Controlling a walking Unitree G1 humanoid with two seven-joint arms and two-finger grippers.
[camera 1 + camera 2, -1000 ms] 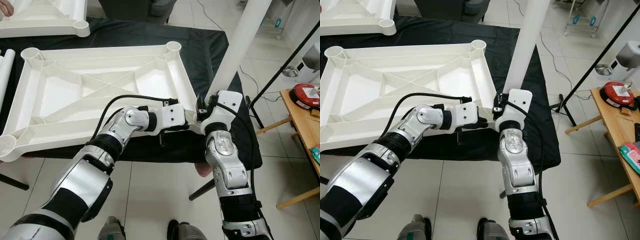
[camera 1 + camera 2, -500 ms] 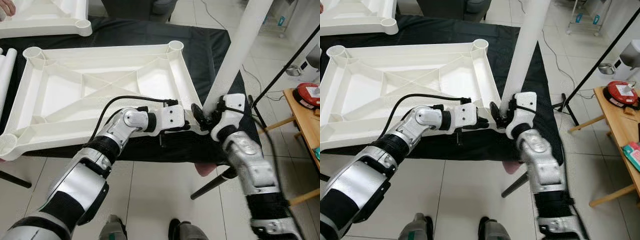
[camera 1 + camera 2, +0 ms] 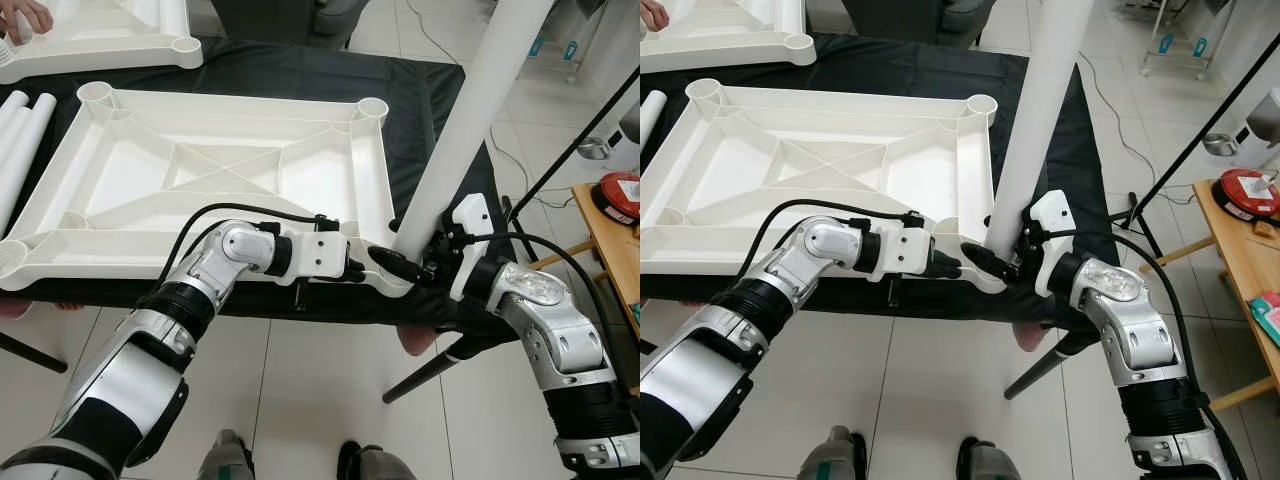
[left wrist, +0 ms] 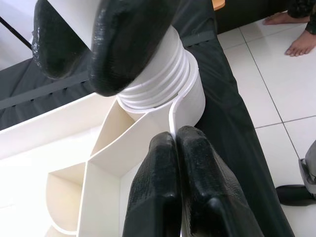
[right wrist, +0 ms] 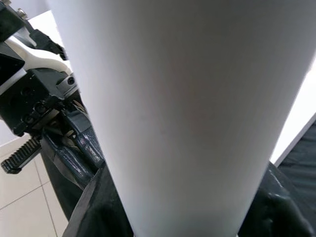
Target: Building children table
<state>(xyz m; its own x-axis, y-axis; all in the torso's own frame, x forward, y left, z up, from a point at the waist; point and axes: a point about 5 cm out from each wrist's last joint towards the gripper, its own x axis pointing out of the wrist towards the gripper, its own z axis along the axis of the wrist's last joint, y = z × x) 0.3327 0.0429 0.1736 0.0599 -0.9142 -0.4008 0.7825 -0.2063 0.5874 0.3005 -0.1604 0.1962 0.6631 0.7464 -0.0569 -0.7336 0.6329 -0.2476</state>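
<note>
1. White floor tiles [image 3: 300, 400] surround a table draped in a black cloth [image 3: 420, 90], and on the cloth lies the white plastic tabletop [image 3: 220, 180], upside down, its ribs and corner sockets facing up.
2. At the tabletop's near right corner, the corner socket [image 4: 190, 101] holds the threaded end of a long white table leg [image 3: 470, 120]; the leg rises out of it, leaning up and away to the right.
3. The left gripper [image 3: 362, 272] reaches in from the left along the near edge of the tabletop. In the left wrist view its fingers [image 4: 197, 182] are pressed tight together, clamped on the thin wall of the tabletop just beside the socket.
4. The right gripper [image 3: 405, 268] comes in from the right and grasps the table leg low down, right above the socket. The left wrist view shows its two black fingers [image 4: 128, 44] wrapped around the leg just over the threads.
5. In the right wrist view the leg's smooth white shaft [image 5: 187, 118] sits very close to the camera.
6. A second white tabletop [image 3: 100, 40] lies at the far left of the cloth, with a person's hand [image 3: 25, 15] resting at its edge.
7. Spare white leg tubes [image 3: 20, 130] lie at the left, beside the first tabletop.
8. A wooden side table [image 3: 615, 250] stands to the right, carrying a red round object [image 3: 620, 192].
</note>
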